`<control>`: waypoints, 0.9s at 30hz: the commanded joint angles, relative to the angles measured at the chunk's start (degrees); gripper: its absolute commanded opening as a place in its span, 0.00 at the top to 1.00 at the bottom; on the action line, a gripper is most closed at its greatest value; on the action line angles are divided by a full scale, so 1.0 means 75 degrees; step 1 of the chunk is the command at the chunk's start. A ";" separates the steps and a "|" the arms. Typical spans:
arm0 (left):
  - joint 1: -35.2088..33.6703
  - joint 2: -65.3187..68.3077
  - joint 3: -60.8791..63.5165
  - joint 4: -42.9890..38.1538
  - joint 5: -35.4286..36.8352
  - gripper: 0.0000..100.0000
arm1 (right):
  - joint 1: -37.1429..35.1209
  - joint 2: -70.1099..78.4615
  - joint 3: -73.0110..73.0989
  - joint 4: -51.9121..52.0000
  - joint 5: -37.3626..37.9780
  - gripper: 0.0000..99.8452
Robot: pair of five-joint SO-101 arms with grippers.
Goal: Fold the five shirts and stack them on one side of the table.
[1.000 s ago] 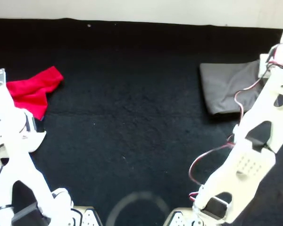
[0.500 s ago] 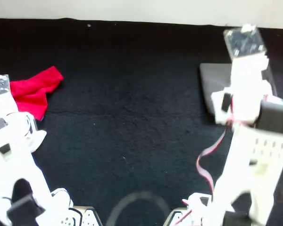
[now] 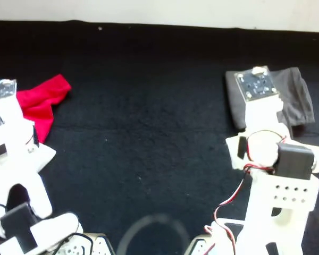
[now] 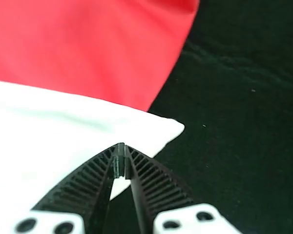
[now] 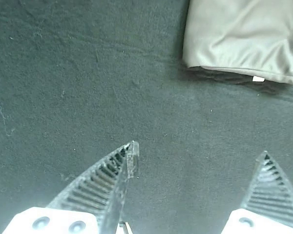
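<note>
Black felt tabletop (image 3: 149, 133). Left gripper (image 4: 119, 165) tips pressed together over smooth white fabric (image 4: 49, 126), crumpled red shirt (image 4: 88, 44) just beyond. Right gripper (image 5: 199, 160) spread wide; folded grey shirt (image 5: 244, 39) near, not touching.

Open table (image 3: 149, 133) beside grey shirt (image 3: 297, 101)
</note>
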 commanded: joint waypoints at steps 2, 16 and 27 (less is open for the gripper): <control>0.0580 -0.1166 -0.0358 0.0551 -0.0035 0.99 | -0.0029 -0.0170 0.0217 -0.0182 -0.0094 0.65; 0.0217 -0.0721 0.1495 -0.0926 0.0844 0.75 | -0.0029 -0.0170 0.0275 -0.0123 -0.0059 0.65; -0.0287 0.0674 0.1495 -0.2274 0.0938 0.75 | -0.0029 -0.0170 0.0287 -0.0100 -0.0047 0.65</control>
